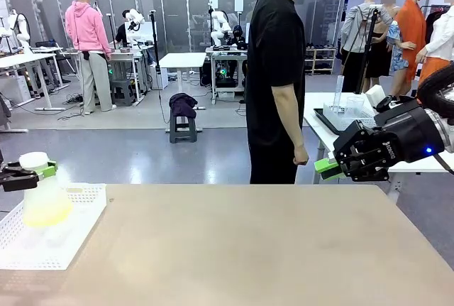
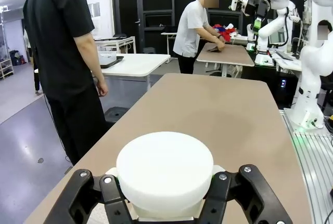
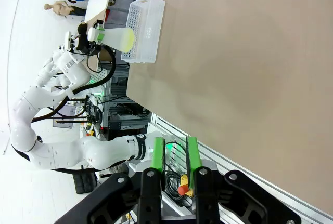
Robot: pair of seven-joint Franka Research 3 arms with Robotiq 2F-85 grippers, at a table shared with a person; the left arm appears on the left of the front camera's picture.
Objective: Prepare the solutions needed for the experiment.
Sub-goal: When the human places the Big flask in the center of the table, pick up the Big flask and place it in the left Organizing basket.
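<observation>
Clamped on the neck of a see-through conical flask point(image 1: 45, 192), my left gripper point(image 1: 28, 175) holds it just under its white cap point(image 1: 33, 160), at the far left of the front view. A shallow layer of pale yellow-green solution point(image 1: 47, 214) sits in the flask's base, which hangs over the white perforated tray point(image 1: 84, 199) at the table's left end; I cannot tell whether the base touches the tray. From the left wrist view I see mostly the white cap point(image 2: 164, 171) from above, with the black fingers point(image 2: 106, 193) pressed in on either side below it, and the bare tan table point(image 2: 229, 115) running away beyond, a person in black standing at its side.

Over on the right, my right gripper point(image 1: 328, 167) hangs above the table's right edge, its green pads pointing left. In the right wrist view its two green pads point(image 3: 157, 153) stand parallel with a narrow gap between them and nothing in it. That same view shows, far across the table, the flask point(image 3: 120, 38) with its yellow-green liquid held beside the tray point(image 3: 143, 26).
</observation>
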